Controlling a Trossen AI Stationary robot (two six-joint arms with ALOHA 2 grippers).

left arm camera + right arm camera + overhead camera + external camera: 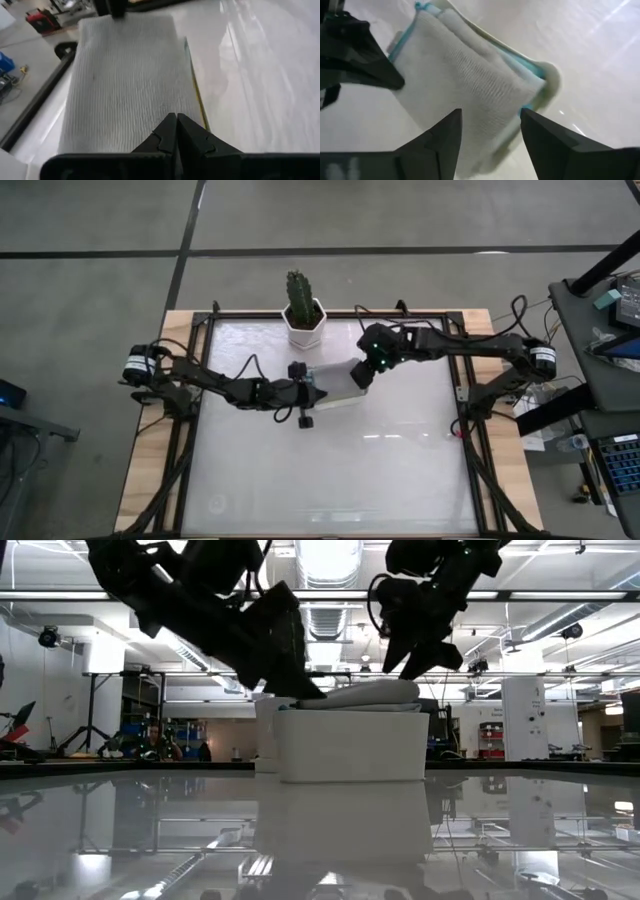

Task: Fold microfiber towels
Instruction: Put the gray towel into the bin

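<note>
A white tray (338,392) stands at the table's far middle, holding a stack of folded microfiber towels. The top towel (130,85) is pale grey with a teal hem (527,65), and a yellow edge (199,102) shows under it. My left gripper (306,392) is shut at the stack's left end, seen in the low view (312,690). My right gripper (490,132) is open just above the stack's right end (405,690). Its fingers stand on either side of the folded towel, and the low view shows a small gap below them. My left gripper's shut fingertips (176,122) lie on the top towel's upper face at its left end (322,697). They come slanting down from the table's left. The towel lies flat on the stack in the tray.
A cactus in a white pot (303,315) stands just behind the tray at the far edge. Black frame rails (470,430) run along the table's sides. The glossy tabletop (340,470) stretches toward the near edge.
</note>
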